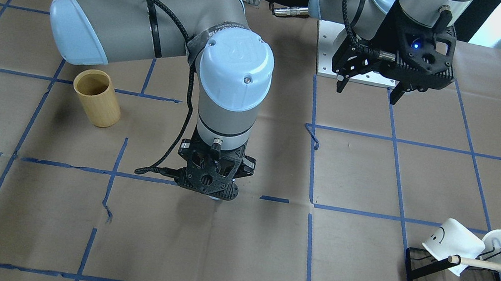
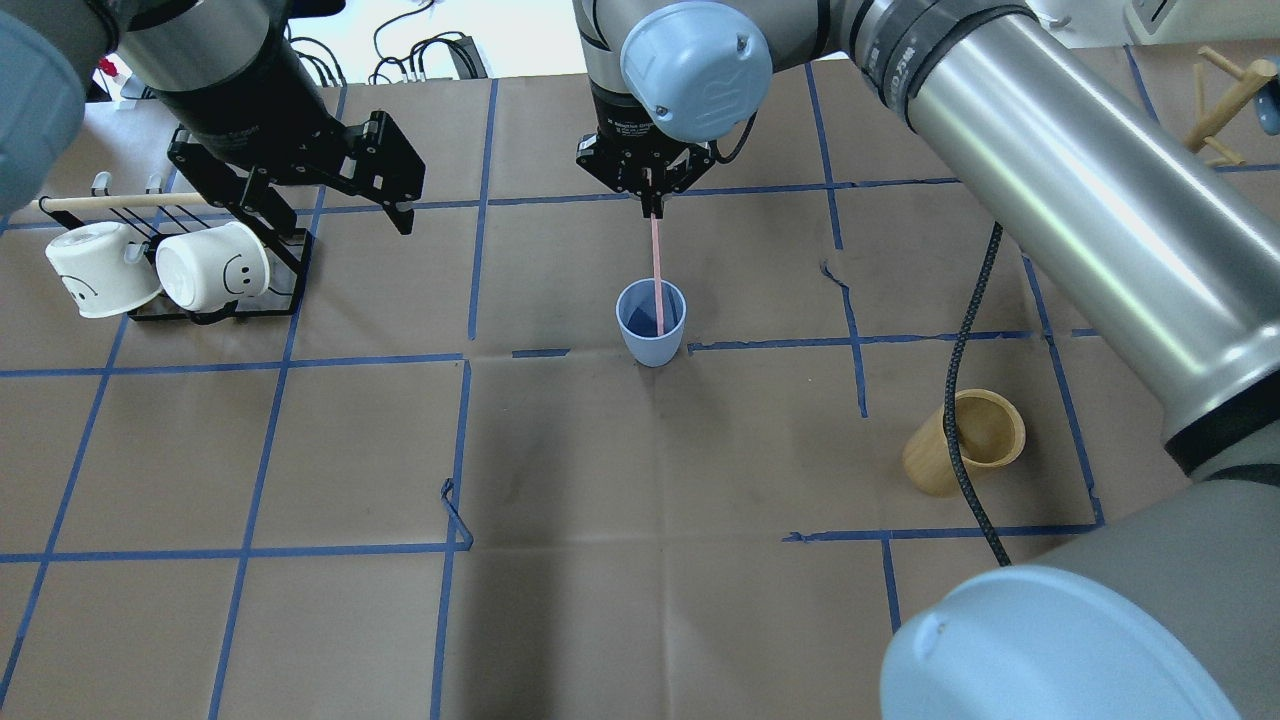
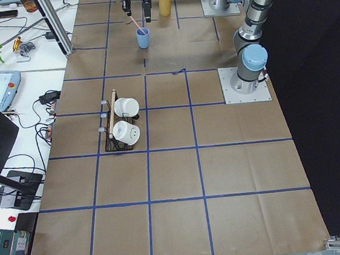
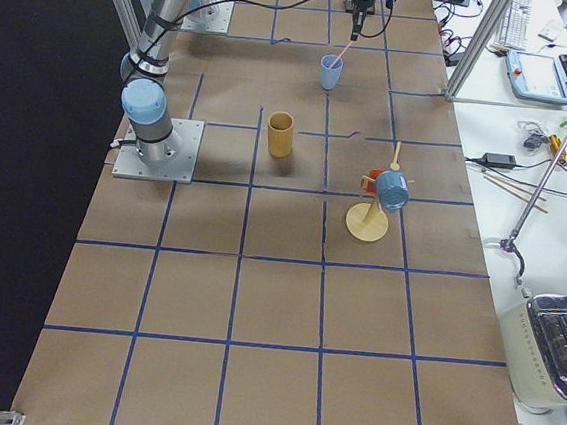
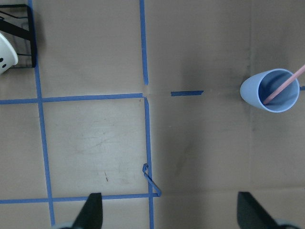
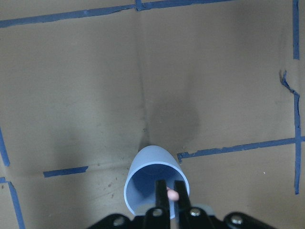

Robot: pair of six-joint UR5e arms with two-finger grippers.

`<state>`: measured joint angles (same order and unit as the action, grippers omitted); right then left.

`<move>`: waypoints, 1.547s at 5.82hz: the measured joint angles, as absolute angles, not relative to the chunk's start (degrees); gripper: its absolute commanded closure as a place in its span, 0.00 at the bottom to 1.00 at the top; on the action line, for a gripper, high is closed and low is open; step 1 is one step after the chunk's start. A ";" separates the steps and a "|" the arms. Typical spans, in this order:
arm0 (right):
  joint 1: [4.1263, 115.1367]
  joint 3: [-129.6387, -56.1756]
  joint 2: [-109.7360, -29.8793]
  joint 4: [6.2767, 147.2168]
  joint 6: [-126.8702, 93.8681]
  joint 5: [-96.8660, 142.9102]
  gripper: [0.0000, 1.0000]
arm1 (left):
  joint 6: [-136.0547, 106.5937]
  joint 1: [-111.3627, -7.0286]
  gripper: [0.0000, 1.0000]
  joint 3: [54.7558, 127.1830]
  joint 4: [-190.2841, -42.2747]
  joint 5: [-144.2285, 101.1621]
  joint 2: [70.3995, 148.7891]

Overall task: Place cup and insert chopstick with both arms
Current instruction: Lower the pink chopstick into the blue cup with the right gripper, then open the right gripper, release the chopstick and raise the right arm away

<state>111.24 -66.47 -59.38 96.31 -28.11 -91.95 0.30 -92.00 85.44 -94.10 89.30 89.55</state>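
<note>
Fingers [image 6: 161,193] of the right gripper [image 2: 653,205] are clenched on the top end of a thin pink chopstick [image 2: 656,262], one finger on each side of it in the right wrist view. The chopstick runs down from the fingers, and its lower end is inside a light blue plastic cup [image 2: 650,354]. In both side views it leans rather than standing straight. The cup stands upright, mouth up, on the brown paper counter [image 2: 640,600], just beside a short strip of the blue tape grid and near the middle of the counter's width.

The left gripper [image 2: 335,215] hangs above the counter well apart from the cup. Its fingers are spread wide and grasp nothing; only bare paper and tape show between them in the left wrist view. Just beside it sits a black wire rack [image 2: 292,270] carrying two white mugs with smiley faces [image 2: 212,268], both tipped on their sides. A tan wooden cylinder cup [image 2: 965,445] stands on the robot's right side, apart from the blue cup.
</note>
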 measured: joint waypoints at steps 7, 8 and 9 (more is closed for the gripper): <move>104.59 -67.00 -66.66 89.76 -22.50 -90.60 0.00 | 1.14 -91.87 0.01 85.43 -94.68 89.13 89.48; 101.61 -68.87 -71.32 85.48 -17.39 -90.85 0.00 | 1.14 -91.88 0.01 85.43 -94.69 89.12 89.40; 98.37 -73.42 -76.84 83.81 -12.93 -90.83 0.00 | 1.14 -91.89 0.01 85.43 -94.72 89.12 89.30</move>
